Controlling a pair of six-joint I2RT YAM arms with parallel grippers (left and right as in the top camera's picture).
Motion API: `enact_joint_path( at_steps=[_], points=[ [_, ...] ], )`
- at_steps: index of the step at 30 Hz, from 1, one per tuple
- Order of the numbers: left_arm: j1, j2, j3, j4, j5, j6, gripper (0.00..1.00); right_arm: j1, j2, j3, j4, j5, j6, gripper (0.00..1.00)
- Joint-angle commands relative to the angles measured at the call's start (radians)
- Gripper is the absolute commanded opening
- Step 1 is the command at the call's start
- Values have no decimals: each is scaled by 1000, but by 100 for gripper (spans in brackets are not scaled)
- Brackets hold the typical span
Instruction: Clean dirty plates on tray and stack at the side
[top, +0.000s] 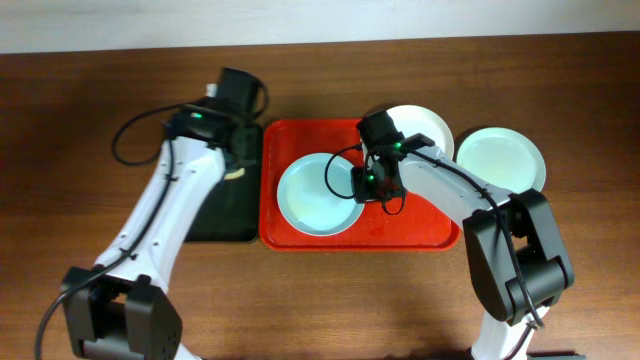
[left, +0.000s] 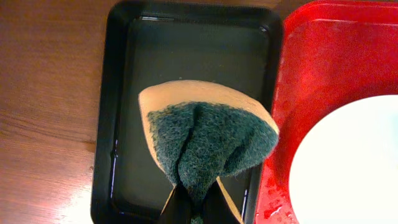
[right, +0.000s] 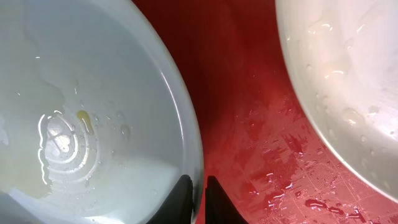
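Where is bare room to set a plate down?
Free: the front-right corner of the red tray, bordered by the pale blue plate and white plate, under the right arm; also table wood in front. Crowded: tray's left, and the black tray under the sponge.

overhead view: light was bright, even and diffuse; shadows on the table (top: 90, 80) were soft and focus was sharp except on the blurred, moving left arm. left wrist view: a pale glare patch lay on the wood at 7 o'clock, the wet black tray (left: 186, 56) carried a faint sheen at 12 o'clock, and the sponge (left: 205, 143) was crisp. right wrist view: ringed glare sat on the pale blue plate (right: 93, 74) at 8 o'clock, droplets on the red tray (right: 242, 93) glinted at 5 o'clock, and the white plate (right: 348, 74) was slightly soft.
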Motion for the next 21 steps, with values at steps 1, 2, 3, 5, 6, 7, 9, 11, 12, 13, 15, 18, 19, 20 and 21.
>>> enact_joint_path(
  at_steps=[1,2,3,5,6,7,9,11,12,13,15,18,19,20,21],
  points=[
    [56,1,-2,-1,177,66,0,-2,-23,8,-1,13,3,11],
    [65,1,-2,-1,174,65,0,-2,-23,8,-1,13,3,12],
    [77,1,-2,1,174,65,0,-2,-23,8,-1,13,3,18],
    [97,6,-2,3,174,65,0,-2,-23,8,-1,13,4,23],
    [103,8,-2,3,173,65,0,-2,-23,8,-2,13,4,23],
    [110,12,-2,3,167,65,0,-2,-23,8,-2,13,3,23],
    [119,21,-3,3,140,65,0,-1,-23,8,-2,13,4,24],
    [122,36,-3,-2,99,66,0,-1,-23,8,-2,13,4,25],
    [122,43,-3,-4,92,67,0,-1,-23,8,-2,13,4,25],
    [122,51,-3,-5,91,69,0,-1,-23,8,-2,13,4,26],
    [122,77,-3,-7,91,69,0,-1,-23,8,-2,13,4,27],
    [122,138,-3,-8,90,69,0,-1,-23,8,-3,13,4,27],
    [122,156,-3,-8,83,69,0,-1,-23,8,-4,13,4,28],
    [122,174,-3,-8,75,69,0,-1,-23,8,-5,13,3,28],
    [123,190,-3,-8,71,69,0,-1,-23,8,-5,13,3,28]
  ],
)
